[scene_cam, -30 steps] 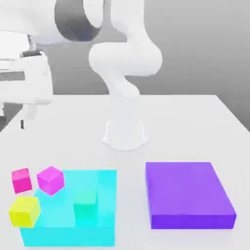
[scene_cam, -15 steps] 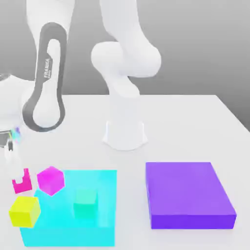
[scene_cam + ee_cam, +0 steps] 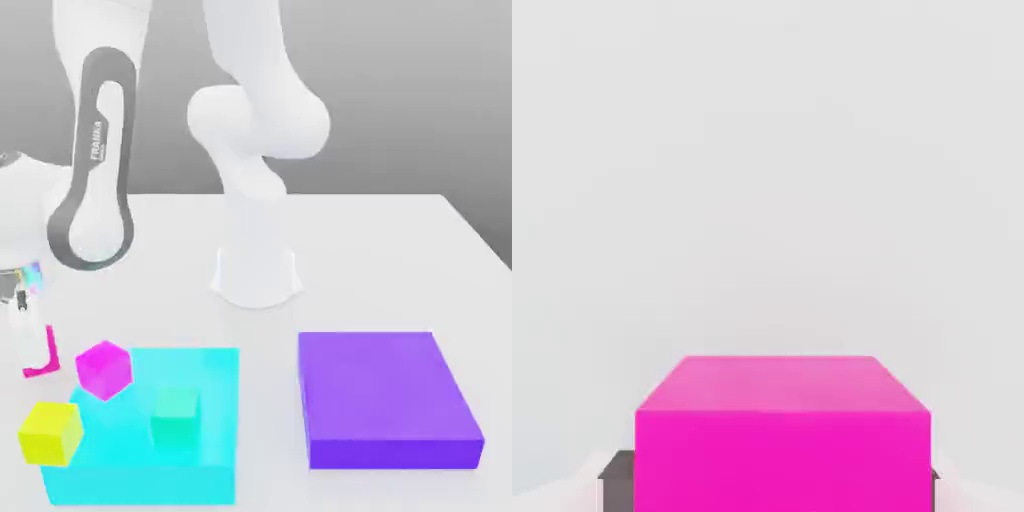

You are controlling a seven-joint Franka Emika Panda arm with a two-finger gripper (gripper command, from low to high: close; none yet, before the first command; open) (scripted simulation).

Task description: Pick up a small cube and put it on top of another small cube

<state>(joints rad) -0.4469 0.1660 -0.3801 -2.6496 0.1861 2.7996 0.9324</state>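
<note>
The small hot-pink cube [image 3: 49,352] hangs just above the white table at the exterior view's left, mostly covered by my gripper [image 3: 36,352], which reaches straight down over it. In the hand view the same cube [image 3: 782,440] sits squeezed between the two finger pads [image 3: 617,476]. My gripper is shut on it. Just to its right stands a purplish magenta cube [image 3: 104,369], tilted at the corner of the cyan slab. A yellow cube [image 3: 50,433] lies nearer the table's front edge.
A flat cyan slab [image 3: 210,470] carries a teal cube [image 3: 174,417]. A purple slab [image 3: 388,400] lies at the exterior view's right. The arm's white base [image 3: 256,275] stands behind both, mid-table.
The arm swung down from high at the left onto the hot-pink cube. Its fingers first straddled the cube, then closed on its sides.
</note>
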